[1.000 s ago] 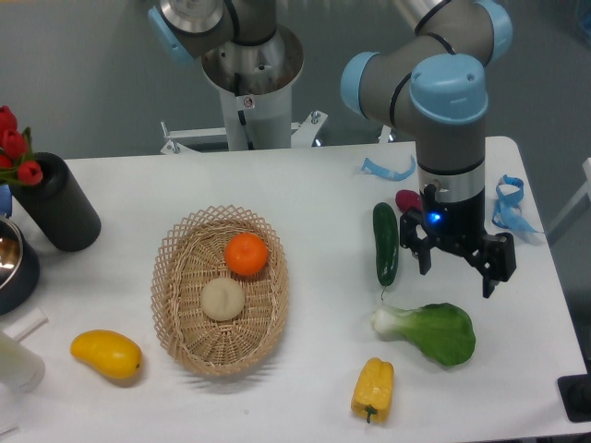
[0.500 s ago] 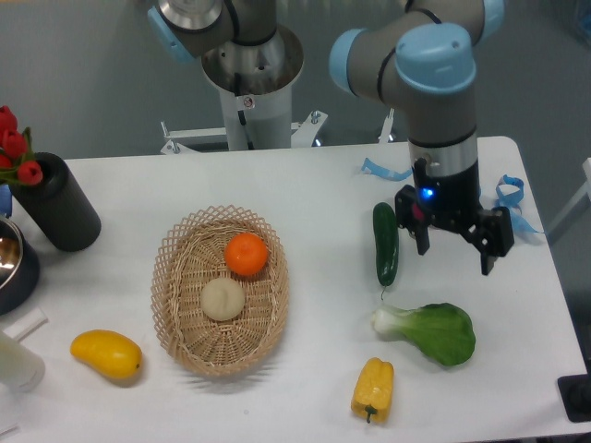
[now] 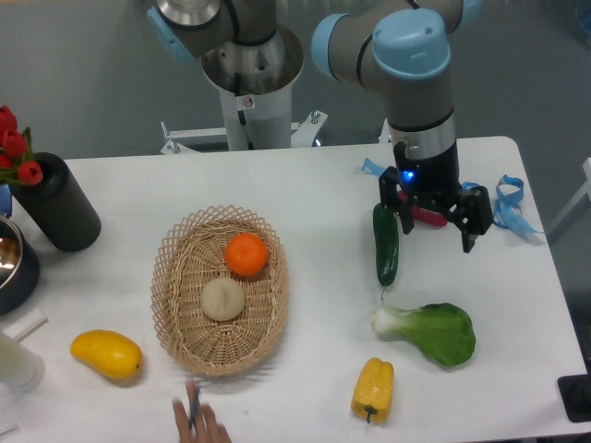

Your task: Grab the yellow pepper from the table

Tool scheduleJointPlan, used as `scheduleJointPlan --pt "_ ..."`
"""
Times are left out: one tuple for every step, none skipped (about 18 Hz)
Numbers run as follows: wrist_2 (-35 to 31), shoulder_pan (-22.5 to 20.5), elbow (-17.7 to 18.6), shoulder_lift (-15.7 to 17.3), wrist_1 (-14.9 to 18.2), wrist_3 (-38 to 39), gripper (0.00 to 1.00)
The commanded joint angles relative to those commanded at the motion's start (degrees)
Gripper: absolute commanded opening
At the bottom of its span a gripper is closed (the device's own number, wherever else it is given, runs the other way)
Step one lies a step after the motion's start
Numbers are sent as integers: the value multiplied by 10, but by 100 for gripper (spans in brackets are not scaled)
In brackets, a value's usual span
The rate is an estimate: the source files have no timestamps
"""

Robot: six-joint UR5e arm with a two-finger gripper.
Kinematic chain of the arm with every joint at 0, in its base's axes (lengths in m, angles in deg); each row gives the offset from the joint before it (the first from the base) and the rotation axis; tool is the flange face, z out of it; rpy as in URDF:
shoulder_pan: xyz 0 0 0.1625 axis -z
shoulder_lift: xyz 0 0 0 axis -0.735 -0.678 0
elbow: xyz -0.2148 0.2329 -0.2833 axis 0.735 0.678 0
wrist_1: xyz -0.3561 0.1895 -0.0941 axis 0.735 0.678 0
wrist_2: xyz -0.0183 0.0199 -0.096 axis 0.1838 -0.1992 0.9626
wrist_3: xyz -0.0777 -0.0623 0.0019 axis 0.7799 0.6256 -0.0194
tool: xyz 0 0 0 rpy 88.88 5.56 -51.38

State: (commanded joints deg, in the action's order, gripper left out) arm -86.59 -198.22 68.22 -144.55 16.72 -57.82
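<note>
Nearest of all, at the table's [image 3: 305, 189] front edge, a person's fingertips [image 3: 197, 422] poke into view just below the wicker basket [image 3: 220, 289]. Right of them, close to the front edge and toward the right corner, lies the yellow pepper [image 3: 373, 389], lengthwise with its stem end pointing at the front edge; nothing touches it. Toward the front left corner sits a smooth yellow-orange mango [image 3: 107, 354], well apart from the pepper.

Just behind the pepper and slightly to its right lies a green bok choy [image 3: 430, 331], its pale stalk end pointing left. The basket stands left of centre and holds an orange [image 3: 247, 254] and a pale round bun [image 3: 223, 299], the orange behind the bun.

Further back, a dark green cucumber [image 3: 385, 243] lies lengthwise, its far end just beside the left finger of the pincer [image 3: 433, 220]. The pincer hangs empty with its two black fingers spread well apart, above a small pink-red thing [image 3: 428, 215] that is partly hidden. It is well apart from the pepper.

Blue ribbon [image 3: 507, 205] lies near the far right corner. At the left edge stands a black cylindrical vase [image 3: 57, 202] with red tulips [image 3: 14, 148].
</note>
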Motion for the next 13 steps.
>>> scheduleJointPlan --pt "0 3 -1 -6 0 3 100" --pt "0 4 0 -11 -1 4 100" --pt "2 6 -1 -15 -1 4 100" --pt "2 11 -8 -23 -1 14 100" --pt "3 13 -12 -32 -1 39 100" --pt "5 17 -16 -42 -2 64 100" --pt "6 22 -23 -54 -2 87 100" --pt "6 26 -32 -67 -3 111 100" --pt "6 29 -39 -79 -3 134 100" --pt "6 30 -53 -93 -3 156 100" --pt "6 30 -66 -109 -4 183 100" --pt "8 31 -75 -123 -4 211 100" --pt "11 35 -84 -133 -3 228 100"
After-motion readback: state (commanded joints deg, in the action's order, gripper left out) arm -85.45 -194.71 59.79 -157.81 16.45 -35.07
